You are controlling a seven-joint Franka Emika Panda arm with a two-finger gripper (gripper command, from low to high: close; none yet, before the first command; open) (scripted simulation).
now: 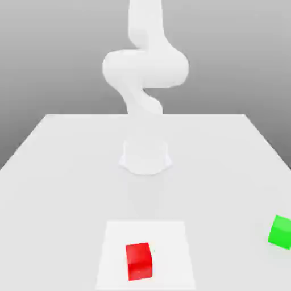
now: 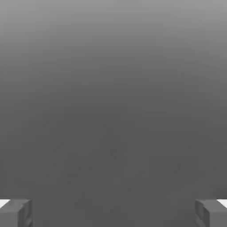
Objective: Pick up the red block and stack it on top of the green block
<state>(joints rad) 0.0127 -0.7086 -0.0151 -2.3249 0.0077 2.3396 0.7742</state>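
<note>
Exterior view: see red blk [image 1: 138, 262] on white patch [image 1: 171, 250], in front of arm base [image 1: 145, 157], w/ green blk [image 1: 281, 232] well apart toward ext. view's right. Fingers [image 2: 24, 213] wide open, empty; exact dir. to red blk, cannot tell.

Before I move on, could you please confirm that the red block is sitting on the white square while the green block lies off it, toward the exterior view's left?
The side is wrong: the exterior view shows the green block toward its right. The red block is indeed on the white square, and the green one lies off it.
</note>
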